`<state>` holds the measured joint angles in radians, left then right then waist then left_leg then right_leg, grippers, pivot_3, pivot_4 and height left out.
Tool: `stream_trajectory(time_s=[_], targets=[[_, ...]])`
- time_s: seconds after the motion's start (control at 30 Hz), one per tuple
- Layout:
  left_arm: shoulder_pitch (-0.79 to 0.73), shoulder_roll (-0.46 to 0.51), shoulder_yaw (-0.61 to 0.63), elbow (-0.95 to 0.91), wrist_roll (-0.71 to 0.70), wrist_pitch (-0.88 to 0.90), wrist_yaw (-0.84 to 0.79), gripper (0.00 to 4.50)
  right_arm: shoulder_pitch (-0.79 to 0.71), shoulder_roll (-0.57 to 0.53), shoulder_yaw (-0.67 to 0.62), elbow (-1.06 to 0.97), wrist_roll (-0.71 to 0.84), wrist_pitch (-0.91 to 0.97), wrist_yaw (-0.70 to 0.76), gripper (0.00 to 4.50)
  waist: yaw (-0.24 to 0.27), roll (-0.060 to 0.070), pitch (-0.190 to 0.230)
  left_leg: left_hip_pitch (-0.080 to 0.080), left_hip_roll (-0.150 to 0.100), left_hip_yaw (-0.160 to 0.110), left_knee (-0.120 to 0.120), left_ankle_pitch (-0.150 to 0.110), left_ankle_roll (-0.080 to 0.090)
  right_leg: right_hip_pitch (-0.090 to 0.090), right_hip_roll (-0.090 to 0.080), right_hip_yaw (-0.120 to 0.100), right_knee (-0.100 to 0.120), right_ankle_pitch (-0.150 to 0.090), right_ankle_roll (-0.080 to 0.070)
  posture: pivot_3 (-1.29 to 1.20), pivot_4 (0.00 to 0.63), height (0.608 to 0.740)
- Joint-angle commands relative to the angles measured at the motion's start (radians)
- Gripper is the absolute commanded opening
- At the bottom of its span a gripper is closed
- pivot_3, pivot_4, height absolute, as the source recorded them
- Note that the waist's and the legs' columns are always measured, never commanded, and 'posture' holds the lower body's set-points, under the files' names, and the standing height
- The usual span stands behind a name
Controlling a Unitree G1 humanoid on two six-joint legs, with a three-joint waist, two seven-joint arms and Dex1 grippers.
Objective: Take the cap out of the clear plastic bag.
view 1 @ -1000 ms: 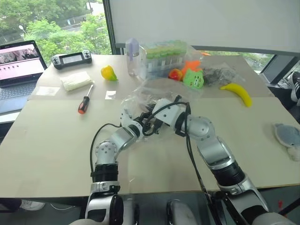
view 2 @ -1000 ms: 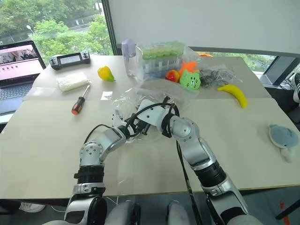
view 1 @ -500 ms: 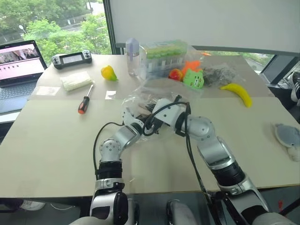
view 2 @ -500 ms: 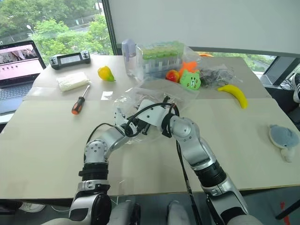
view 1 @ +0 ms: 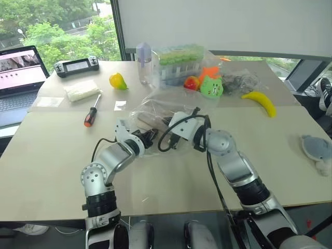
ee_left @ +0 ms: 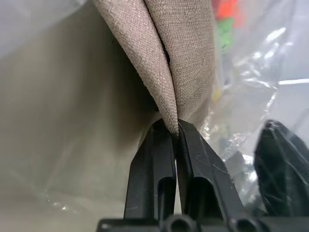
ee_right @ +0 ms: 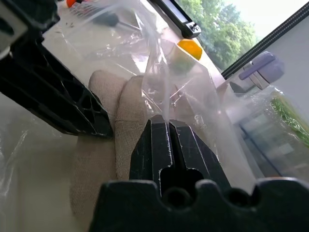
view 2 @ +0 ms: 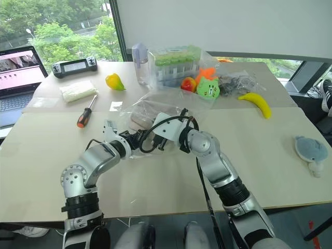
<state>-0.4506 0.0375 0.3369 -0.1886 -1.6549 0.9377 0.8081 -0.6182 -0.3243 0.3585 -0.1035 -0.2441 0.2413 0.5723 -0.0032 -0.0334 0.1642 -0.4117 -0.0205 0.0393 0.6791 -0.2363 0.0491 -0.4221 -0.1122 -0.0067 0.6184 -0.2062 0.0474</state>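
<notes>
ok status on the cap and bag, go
Left pincer shut on the cap. Right pincer shut on the clear plastic bag. Cap partly inside the bag. Nothing blocking.

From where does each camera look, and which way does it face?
Head stereo pair: look forward and down at the beige table; both arms show.
Left wrist: along the left gripper, shut on the soft beige-grey fabric cap.
Right wrist: along the right gripper, shut on the crinkly clear plastic bag.
Both wrist views share cap and bag.
</notes>
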Motion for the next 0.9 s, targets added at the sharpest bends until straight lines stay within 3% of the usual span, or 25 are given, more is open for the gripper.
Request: stream_trajectory(time_s=[0.03,0.17,0.3,0.4,0.43,0.53,0.63,0.73,0.9], targets=[[0.014,0.066,-0.049,-0.046,-0.118,-0.026,0.115,0.06,-0.021,0.010,0.010,0.032,-0.011,-0.074,-0.012,0.00,-0.001,0.000,0.000,0.000,0.000,0.000,-0.001,0.000,-0.001,0.000,0.000,0.000,0.000,0.000,0.000,0.00,0.150,0.738],[0.047,0.154,-0.133,-0.115,-0.274,-0.075,0.246,0.06,-0.036,0.016,0.022,0.094,-0.024,-0.131,-0.022,0.00,-0.005,0.000,0.000,0.000,0.000,0.000,-0.001,0.001,-0.001,0.000,0.000,0.000,0.000,0.000,0.000,0.00,0.150,0.738],[0.085,0.284,-0.175,-0.191,-0.317,-0.028,0.226,0.06,-0.056,0.028,0.038,0.176,-0.039,-0.203,-0.027,0.00,-0.009,0.000,0.000,0.001,0.000,0.000,-0.001,0.001,-0.001,0.001,0.000,0.001,0.000,0.000,0.000,0.00,0.150,0.738],[0.092,0.496,-0.184,-0.177,-0.317,0.106,0.044,0.06,-0.077,0.037,0.037,0.245,-0.043,-0.256,-0.033,0.00,-0.013,0.000,0.000,0.003,0.000,0.000,-0.002,0.001,-0.002,0.001,0.001,0.001,0.001,0.000,-0.001,0.00,0.150,0.738],[0.083,0.632,-0.204,-0.178,-0.317,0.210,-0.057,0.06,-0.086,0.040,0.034,0.270,-0.044,-0.273,-0.034,0.00,-0.016,0.000,0.000,0.004,0.000,0.001,-0.002,0.002,-0.003,0.001,0.002,0.001,0.002,-0.001,-0.002,0.00,0.150,0.738],[0.055,0.902,-0.254,-0.160,-0.258,0.370,-0.278,0.06,-0.109,0.045,0.027,0.337,-0.046,-0.322,-0.037,0.00,-0.019,0.000,0.001,0.007,0.001,0.002,-0.004,0.002,-0.005,0.001,0.006,0.001,0.006,-0.003,-0.005,0.00,0.150,0.738],[-0.007,1.038,-0.288,-0.149,-0.103,0.442,-0.489,0.06,-0.130,0.047,0.025,0.395,-0.047,-0.364,-0.042,0.00,-0.018,0.001,0.001,0.009,0.002,0.002,-0.006,0.002,-0.005,0.002,0.006,0.001,0.006,-0.005,-0.006,0.00,0.150,0.738],[-0.100,1.075,-0.326,-0.123,-0.019,0.469,-0.648,0.06,-0.147,0.052,0.023,0.445,-0.049,-0.398,-0.046,0.00,-0.017,0.000,0.001,0.010,0.003,0.003,-0.008,0.003,-0.007,0.001,0.006,0.001,0.006,-0.005,-0.007,0.00,0.150,0.738],[-0.281,1.034,-0.367,-0.085,0.103,0.452,-0.846,0.06,-0.155,0.059,0.023,0.486,-0.057,-0.429,-0.056,0.00,-0.017,0.000,0.001,0.009,0.003,0.003,-0.011,0.004,-0.009,0.000,0.006,0.002,0.006,-0.006,-0.007,0.00,0.150,0.738]])
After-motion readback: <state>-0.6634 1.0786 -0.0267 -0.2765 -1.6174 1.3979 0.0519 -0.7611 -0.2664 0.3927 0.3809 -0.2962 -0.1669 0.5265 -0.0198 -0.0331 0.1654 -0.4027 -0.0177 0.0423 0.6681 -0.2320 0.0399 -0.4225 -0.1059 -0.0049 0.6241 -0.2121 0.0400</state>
